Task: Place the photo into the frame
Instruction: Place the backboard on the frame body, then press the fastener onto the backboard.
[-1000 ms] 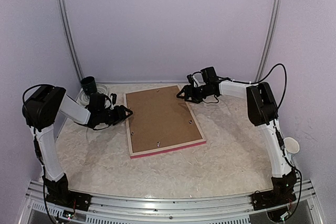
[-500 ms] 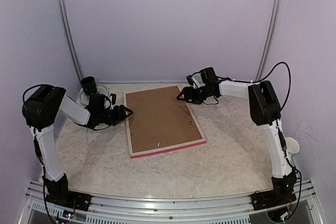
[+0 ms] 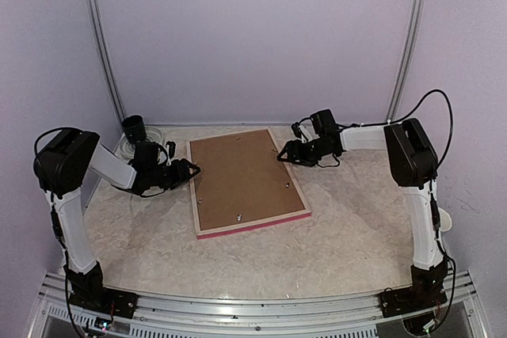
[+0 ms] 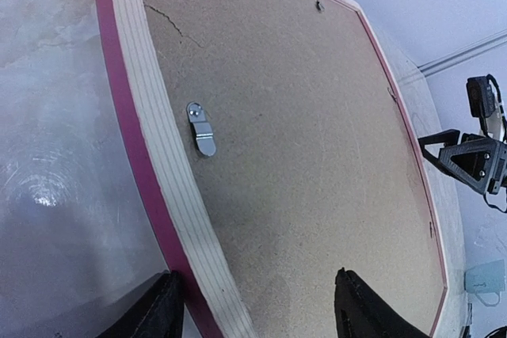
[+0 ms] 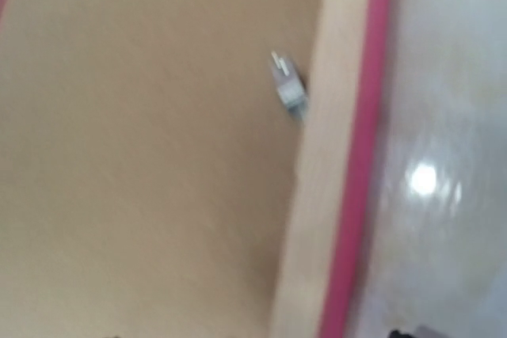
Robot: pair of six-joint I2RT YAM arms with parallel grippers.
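The frame (image 3: 253, 225) lies face down in the middle of the table (image 3: 341, 227), pale wood back up, with the brown board (image 3: 242, 176) seated in it. I cannot see the photo in any view, so I judge the loading has not begun.

My left pincer (image 3: 195, 169) is spread and low at the frame's left rim, one finger outside the pink edge and the other over the board, pinching nothing. My right pincer (image 3: 282, 153) sits just off the far right rim. Its own view is blurred, but two dark tips peek in well apart at the bottom, so I take it as spread too.

Risks as I judge them:
- The frame is thin and flat on the table, so a squeeze on the rim could push it sideways rather than lift it.
- The tabs (image 4: 202, 128) are small, and a tip could slip off one and gouge the board, which has a fine crack (image 4: 170, 25) near its far left corner.
- If one side lifts alone, the board could bind.

Count: one frame, one board, at least five tabs that I can make out, two pincers, no photo.
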